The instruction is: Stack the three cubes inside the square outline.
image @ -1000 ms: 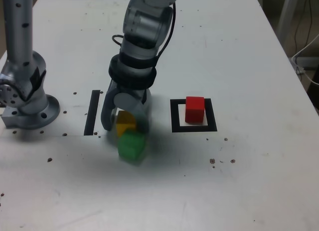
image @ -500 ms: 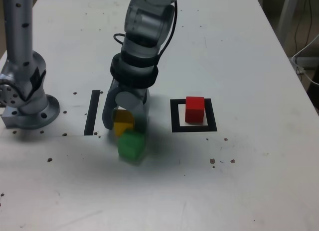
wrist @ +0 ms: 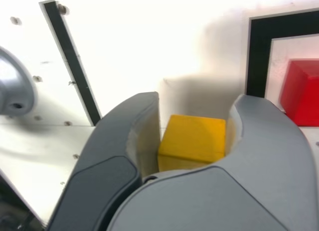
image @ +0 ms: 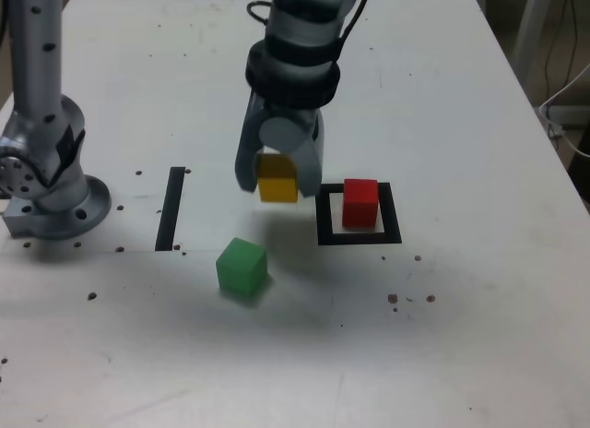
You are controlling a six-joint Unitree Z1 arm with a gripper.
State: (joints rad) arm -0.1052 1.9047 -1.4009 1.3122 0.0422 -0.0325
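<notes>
Grips yellow block [image: 277, 190] in claw [image: 278, 185], on the exterior view's left of black square [image: 324, 218]; seems light, stiff; best pinched across 2 opposite faces

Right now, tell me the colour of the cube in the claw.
Yellow; the cube in the claw shows best in the wrist view.
</notes>
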